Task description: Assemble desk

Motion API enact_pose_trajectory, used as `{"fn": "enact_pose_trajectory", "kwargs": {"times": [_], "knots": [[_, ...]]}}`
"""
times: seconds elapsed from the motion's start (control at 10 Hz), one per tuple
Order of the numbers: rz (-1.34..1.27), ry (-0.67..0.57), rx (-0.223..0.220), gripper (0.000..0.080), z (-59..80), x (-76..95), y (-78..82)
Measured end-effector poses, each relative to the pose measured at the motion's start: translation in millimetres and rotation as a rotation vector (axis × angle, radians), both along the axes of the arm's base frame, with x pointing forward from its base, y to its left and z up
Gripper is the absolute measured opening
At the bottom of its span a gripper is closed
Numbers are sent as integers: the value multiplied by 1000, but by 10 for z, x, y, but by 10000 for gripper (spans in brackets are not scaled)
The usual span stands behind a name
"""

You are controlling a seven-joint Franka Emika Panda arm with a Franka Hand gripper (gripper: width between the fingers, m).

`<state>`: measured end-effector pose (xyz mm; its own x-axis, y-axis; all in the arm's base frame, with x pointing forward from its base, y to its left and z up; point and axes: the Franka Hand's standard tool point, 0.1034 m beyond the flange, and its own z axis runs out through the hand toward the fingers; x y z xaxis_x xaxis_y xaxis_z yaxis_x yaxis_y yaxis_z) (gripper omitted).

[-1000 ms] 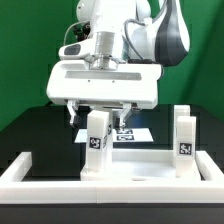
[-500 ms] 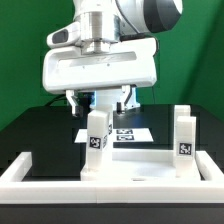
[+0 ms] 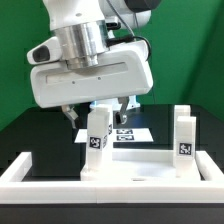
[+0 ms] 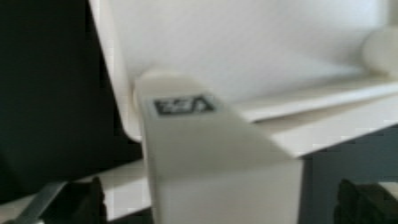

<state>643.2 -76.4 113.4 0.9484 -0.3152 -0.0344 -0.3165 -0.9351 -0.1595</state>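
Note:
My gripper [image 3: 98, 109] is open, its big white hand tilted above the near leg block [image 3: 96, 140]. Its dark fingers [image 3: 69, 113] hang either side of that leg's top and do not touch it. In the wrist view the same leg [image 4: 210, 160], with a tag on its end, lies between my gripper's [image 4: 217, 205] spread fingers with a gap on both sides. A second leg block [image 3: 184, 134] stands upright at the exterior view's right. Both legs rise from the flat white tabletop panel [image 3: 145, 166]. I cannot tell whether they are joined to it.
The low white U-shaped border wall [image 3: 30, 168] runs round the front and sides of the panel. The marker board [image 3: 128, 134] lies on the black table behind the legs. The arm fills the upper part of the exterior view.
The hand has shifted toward the exterior view's left, tilted and come closer to the camera. The fingers stay open. Both legs have not moved.

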Motion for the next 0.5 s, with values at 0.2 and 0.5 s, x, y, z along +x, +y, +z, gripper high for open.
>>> {"fn": "enact_pose_trajectory", "kwargs": {"times": [0.2, 0.5], "knots": [[-23, 2, 0, 527, -1, 2, -2], [-102, 16, -1, 288, -3, 0, -8]]}}
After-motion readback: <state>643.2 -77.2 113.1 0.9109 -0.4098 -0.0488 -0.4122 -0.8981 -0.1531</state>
